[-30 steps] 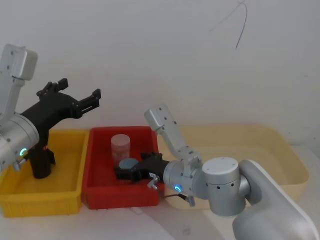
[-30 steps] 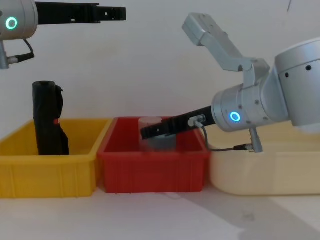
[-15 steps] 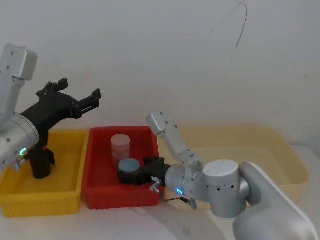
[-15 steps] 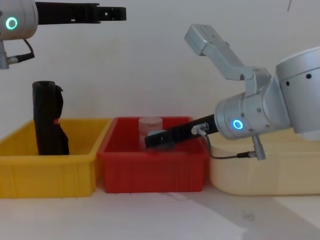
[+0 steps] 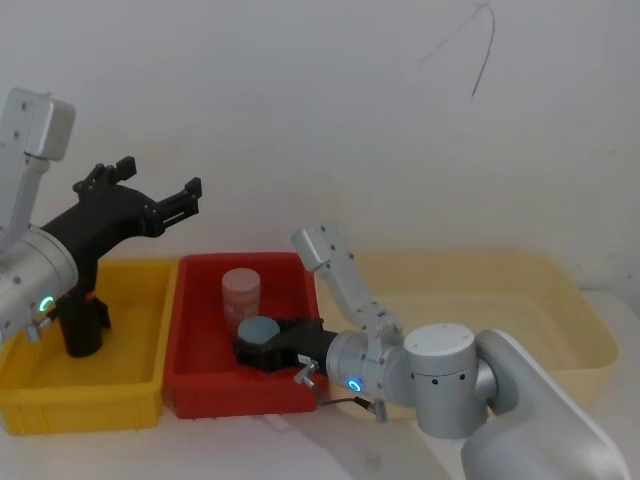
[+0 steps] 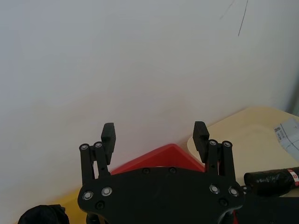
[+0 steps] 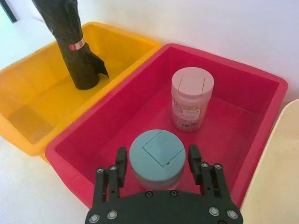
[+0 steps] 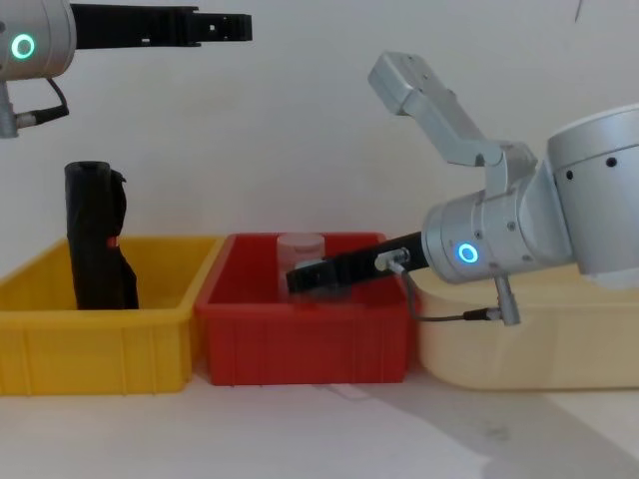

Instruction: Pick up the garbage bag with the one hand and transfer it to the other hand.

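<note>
The garbage bag (image 8: 88,238) is a black roll with a small red-and-white band, standing upright in the yellow bin (image 8: 95,344); it also shows as the garbage bag (image 7: 70,42) and the garbage bag (image 5: 82,325). My left gripper (image 5: 160,175), on the arm with the green-teal ring, hangs open high above that bin, well clear of the bag; it is also seen as the left gripper (image 6: 154,128) and the left gripper (image 8: 235,25). My right gripper (image 7: 158,156), on the arm with the blue ring, is low in the red bin (image 7: 233,140), open, with a finger on each side of a blue-lidded jar (image 7: 156,158).
A pink-lidded jar (image 7: 191,98) stands behind the blue one in the red bin. A large beige tub (image 5: 560,300) sits to the right. A black wrapped roll with a red-marked end (image 6: 271,179) lies at the edge of the left wrist view. A white wall is close behind the bins.
My right arm has sunk a little, and its gripper has settled lower in the red bin around the blue-lidded jar. The left arm and the bag have not moved.
</note>
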Motion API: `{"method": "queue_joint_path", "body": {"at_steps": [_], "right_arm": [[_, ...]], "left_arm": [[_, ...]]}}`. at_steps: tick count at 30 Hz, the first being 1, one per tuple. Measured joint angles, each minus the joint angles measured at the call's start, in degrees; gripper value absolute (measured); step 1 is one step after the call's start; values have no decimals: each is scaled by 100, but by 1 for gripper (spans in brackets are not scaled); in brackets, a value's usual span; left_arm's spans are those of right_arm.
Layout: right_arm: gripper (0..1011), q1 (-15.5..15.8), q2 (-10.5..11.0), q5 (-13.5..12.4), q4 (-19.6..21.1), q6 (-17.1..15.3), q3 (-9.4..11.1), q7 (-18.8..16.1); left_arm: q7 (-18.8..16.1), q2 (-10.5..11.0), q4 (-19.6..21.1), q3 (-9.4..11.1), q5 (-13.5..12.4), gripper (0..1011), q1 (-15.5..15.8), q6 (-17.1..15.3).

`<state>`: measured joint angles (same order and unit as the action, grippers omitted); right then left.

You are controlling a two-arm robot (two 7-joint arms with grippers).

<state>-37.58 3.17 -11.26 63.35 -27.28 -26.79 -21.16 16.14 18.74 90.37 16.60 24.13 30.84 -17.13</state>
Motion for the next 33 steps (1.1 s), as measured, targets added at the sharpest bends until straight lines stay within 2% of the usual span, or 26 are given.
{"method": "queue_joint_path", "body": {"at_steps": [6,15,22,27,33], "right_arm": [[655,29,-41,-94,35,72,89,47],[650,80,-108,-273,297,252,315,218],[651,122,-115,-415,710,444,591,419],[651,179,-40,-466,1013,527,776,568],[650,313,147,-488,1388,543,1007,760]], "left_arm": [[0,0,0,0,-1,1000,0,0],[-1,0,0,0,0,1000,0,0],[0,0,0,0,0,1000,0,0],[0,0,0,0,0,1000,0,0],[0,0,0,0,0,1000,0,0]]}}
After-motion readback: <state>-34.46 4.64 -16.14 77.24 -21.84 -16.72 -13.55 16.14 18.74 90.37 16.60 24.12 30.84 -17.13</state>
